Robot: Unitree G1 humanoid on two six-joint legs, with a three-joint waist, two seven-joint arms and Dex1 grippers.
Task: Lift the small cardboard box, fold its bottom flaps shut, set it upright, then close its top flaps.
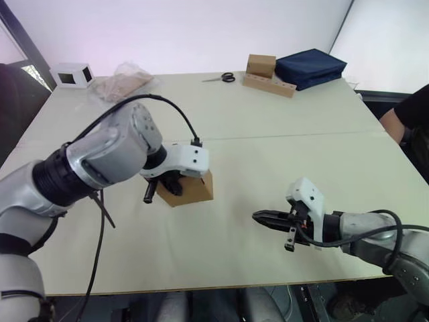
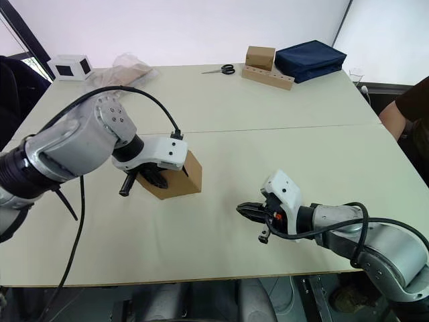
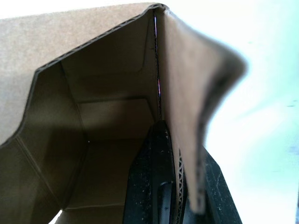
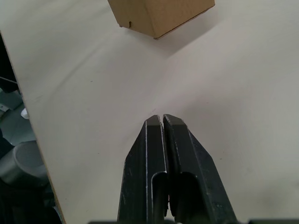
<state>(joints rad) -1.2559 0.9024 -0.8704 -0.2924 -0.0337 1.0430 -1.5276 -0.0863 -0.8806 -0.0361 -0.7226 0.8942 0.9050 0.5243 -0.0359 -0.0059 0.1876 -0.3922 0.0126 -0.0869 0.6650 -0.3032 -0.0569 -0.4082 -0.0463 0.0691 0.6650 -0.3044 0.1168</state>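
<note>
The small cardboard box (image 1: 193, 190) is plain brown and sits tilted, low at the table's middle left; I cannot tell whether it touches the table. My left gripper (image 1: 169, 184) is shut on one panel at its open end. In the left wrist view one black finger (image 3: 154, 177) lies inside the box (image 3: 103, 121) and the other outside, with the cardboard edge between them. A notched flap (image 3: 23, 84) stands open beside it; whether these are top flaps or bottom flaps I cannot tell. My right gripper (image 1: 259, 217) is shut on nothing, low over the table to the box's right, pointing at the box (image 4: 159, 14).
At the far edge stand a white box with a dark window (image 1: 72, 75), a plastic bag (image 1: 125, 80), scissors (image 1: 221, 78), a brown box on a cardboard strip (image 1: 261, 66) and a navy bag (image 1: 310, 67). A person's arm (image 1: 410, 114) is at the right edge.
</note>
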